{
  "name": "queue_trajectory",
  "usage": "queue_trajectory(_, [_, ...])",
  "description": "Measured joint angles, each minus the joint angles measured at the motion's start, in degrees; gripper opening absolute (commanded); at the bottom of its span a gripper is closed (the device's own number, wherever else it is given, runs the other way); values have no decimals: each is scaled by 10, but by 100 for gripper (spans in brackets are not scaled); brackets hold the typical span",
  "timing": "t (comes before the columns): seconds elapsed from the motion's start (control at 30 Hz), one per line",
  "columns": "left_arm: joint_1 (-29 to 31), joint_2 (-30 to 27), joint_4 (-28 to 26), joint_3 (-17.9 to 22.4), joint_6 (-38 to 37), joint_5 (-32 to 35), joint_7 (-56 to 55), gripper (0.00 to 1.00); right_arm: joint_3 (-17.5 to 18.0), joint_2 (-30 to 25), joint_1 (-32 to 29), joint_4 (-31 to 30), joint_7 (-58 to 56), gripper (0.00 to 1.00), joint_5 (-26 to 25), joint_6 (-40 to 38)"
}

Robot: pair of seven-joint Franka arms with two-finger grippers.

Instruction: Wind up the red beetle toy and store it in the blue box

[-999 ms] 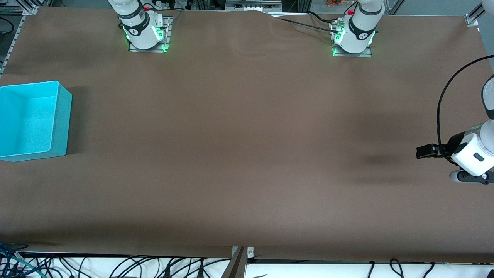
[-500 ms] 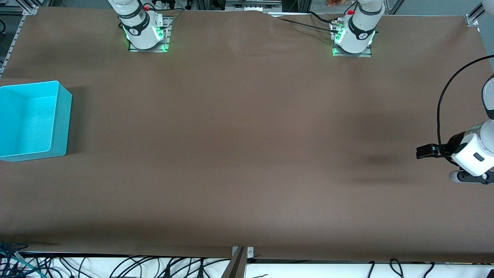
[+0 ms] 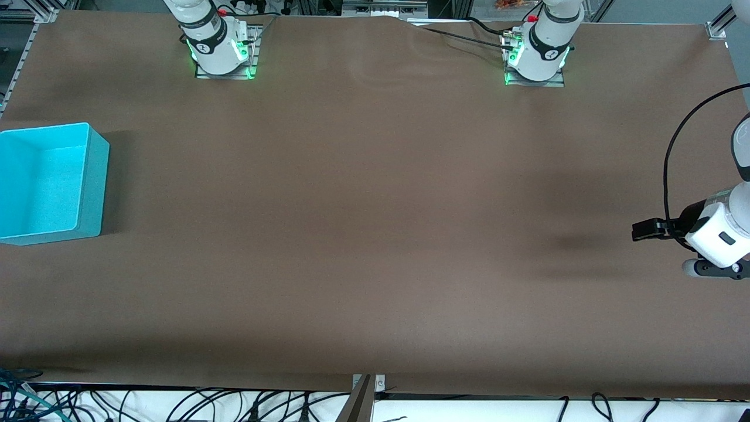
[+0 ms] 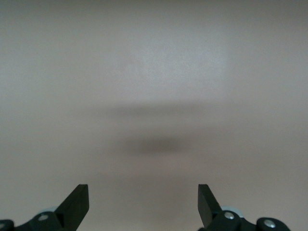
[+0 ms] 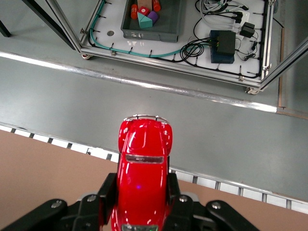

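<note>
Two arm bases stand along the top edge of the brown table [image 3: 375, 223] in the front view. The blue box [image 3: 94, 187] sits at the right arm's end of the table, its floor bare. The left gripper [image 3: 644, 230] hangs over the tabletop at the left arm's end; the right gripper is out of this view.

From the left wrist, the left gripper [image 4: 143, 207] shows its fingers [image 4: 77, 204] spread wide over plain tabletop, nothing between them.

From the right wrist, the right gripper [image 5: 139, 202] pinches the red beetle toy [image 5: 142, 178] by its sides, above the table's edge with grey floor below.
</note>
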Motion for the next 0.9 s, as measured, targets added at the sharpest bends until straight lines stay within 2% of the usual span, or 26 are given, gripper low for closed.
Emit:
queue_trajectory(0.4, [0,0,0,0,0,0,0,100,3,-30,7,6,-62,0,0,-2])
queue_trajectory(0.7, [0,0,0,0,0,0,0,100,11,-45,71,6,-67,0,0,-25])
queue_trajectory(0.9, [0,0,0,0,0,0,0,100,17,-45,81,25,-69,0,0,-103])
